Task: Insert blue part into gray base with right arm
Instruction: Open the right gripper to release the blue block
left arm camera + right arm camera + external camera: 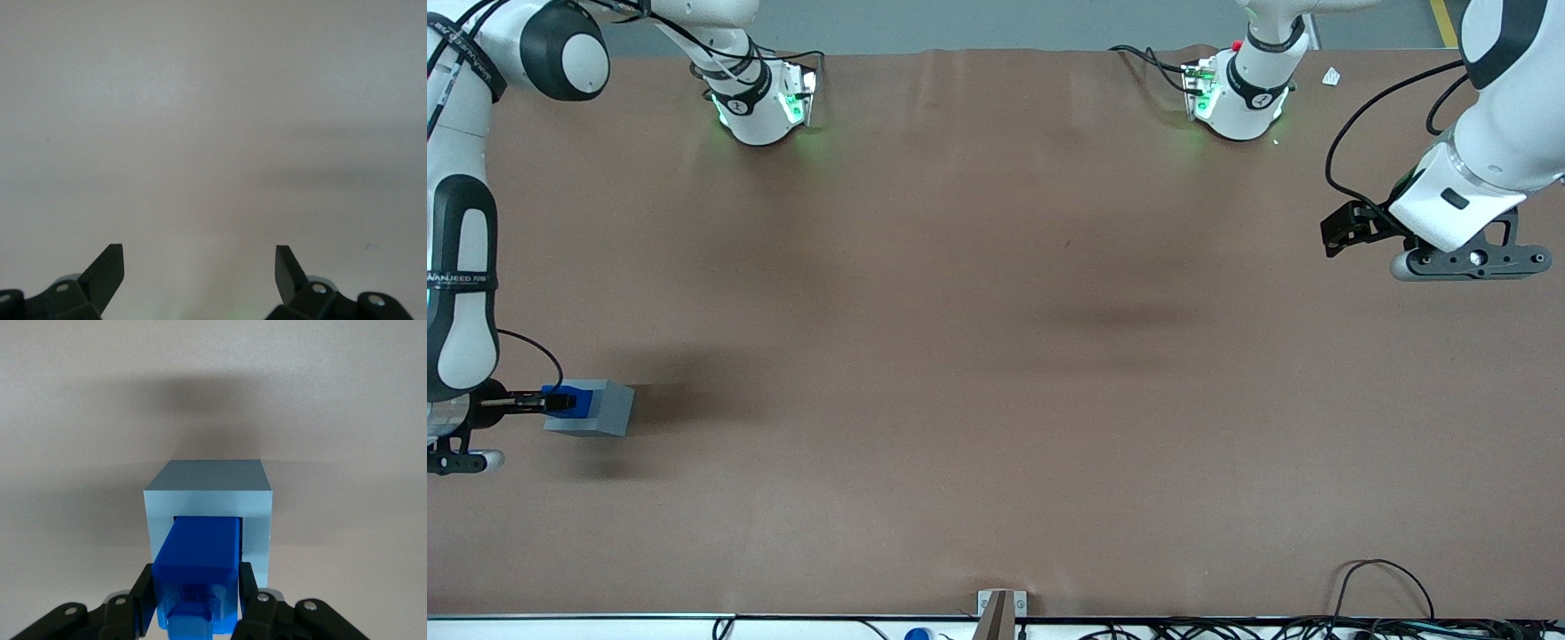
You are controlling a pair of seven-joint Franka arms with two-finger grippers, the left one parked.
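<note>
Over the brown table (996, 356) hangs the base (600, 409) at the working arm's end. Gripper (551, 403) clamps the blue part (574, 401), its end inside the base's recess.

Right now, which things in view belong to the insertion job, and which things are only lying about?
Belonging to the job:
- blue part, partly inside the recess
- gray base, hanging over the table
- gripper, shut on the blue part

Lying about:
- white scrap, toward the parked arm's end
- cables, along the table edge nearest the front camera
</note>
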